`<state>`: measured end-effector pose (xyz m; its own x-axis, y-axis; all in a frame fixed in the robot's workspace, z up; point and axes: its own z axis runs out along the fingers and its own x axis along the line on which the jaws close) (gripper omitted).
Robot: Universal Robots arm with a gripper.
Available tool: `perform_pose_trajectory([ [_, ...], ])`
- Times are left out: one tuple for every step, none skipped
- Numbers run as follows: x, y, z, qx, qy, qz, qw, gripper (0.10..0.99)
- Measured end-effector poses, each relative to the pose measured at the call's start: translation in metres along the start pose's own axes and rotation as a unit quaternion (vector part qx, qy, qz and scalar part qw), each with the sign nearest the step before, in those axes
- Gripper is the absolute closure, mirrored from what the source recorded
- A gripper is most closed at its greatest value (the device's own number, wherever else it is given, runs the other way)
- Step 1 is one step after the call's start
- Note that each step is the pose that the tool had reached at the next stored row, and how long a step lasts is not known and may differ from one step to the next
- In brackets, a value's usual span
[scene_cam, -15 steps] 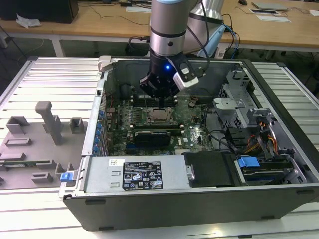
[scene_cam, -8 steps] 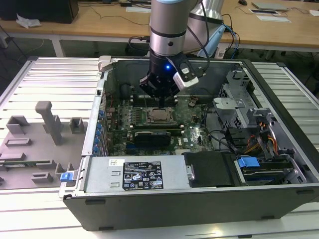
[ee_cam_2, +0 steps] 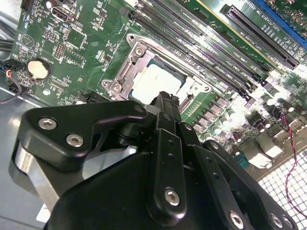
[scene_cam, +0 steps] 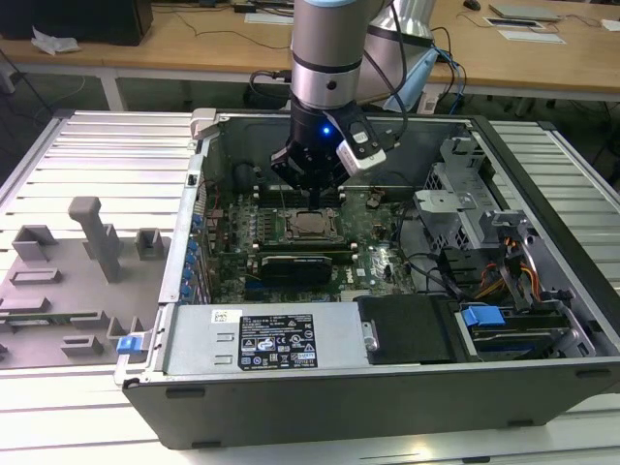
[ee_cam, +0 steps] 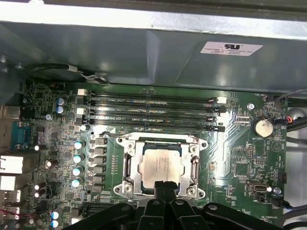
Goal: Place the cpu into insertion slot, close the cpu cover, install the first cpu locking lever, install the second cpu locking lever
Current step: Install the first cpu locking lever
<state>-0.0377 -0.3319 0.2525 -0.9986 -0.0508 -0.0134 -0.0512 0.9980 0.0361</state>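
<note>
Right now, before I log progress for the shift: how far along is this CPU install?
Done: the cpu sits seated, with the cpu cover lying flat around it. In hand: the shut gripper is at the cover's edge, holding nothing. Left: the locking levers; whether either is latched cannot be told.

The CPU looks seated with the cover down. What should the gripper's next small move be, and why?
Likely a slight press straight down. In the first wrist view the cpu lies in the insertion slot, the cpu cover frames it, and the gripper, fingers together, sits at the cover's edge. Pressing there would probably hold the cover flat for the levers.
</note>
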Motion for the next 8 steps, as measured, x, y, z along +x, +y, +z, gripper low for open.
perform_pose_trajectory([
  [0.0,0.0,0.0,0.0,0.0,0.0,1.0,0.98],
  [0.0,0.0,0.0,0.0,0.0,0.0,1.0,0.98],
  [0.0,0.0,-0.0001,0.0,0.0,0.0,1.0,0.98],
  [0.0,0.0,-0.0001,0.0,0.0,0.0,1.0,0.98],
  [0.0,0.0,-0.0001,0.0,0.0,0.0,1.0,0.98],
  [0.0,0.0,-0.0002,0.0,0.0,0.0,1.0,0.98],
  [0.0,0.0,-0.0002,0.0,0.0,0.0,1.0,0.98],
  [0.0,0.0,-0.0002,0.0,0.0,0.0,1.0,0.98],
])
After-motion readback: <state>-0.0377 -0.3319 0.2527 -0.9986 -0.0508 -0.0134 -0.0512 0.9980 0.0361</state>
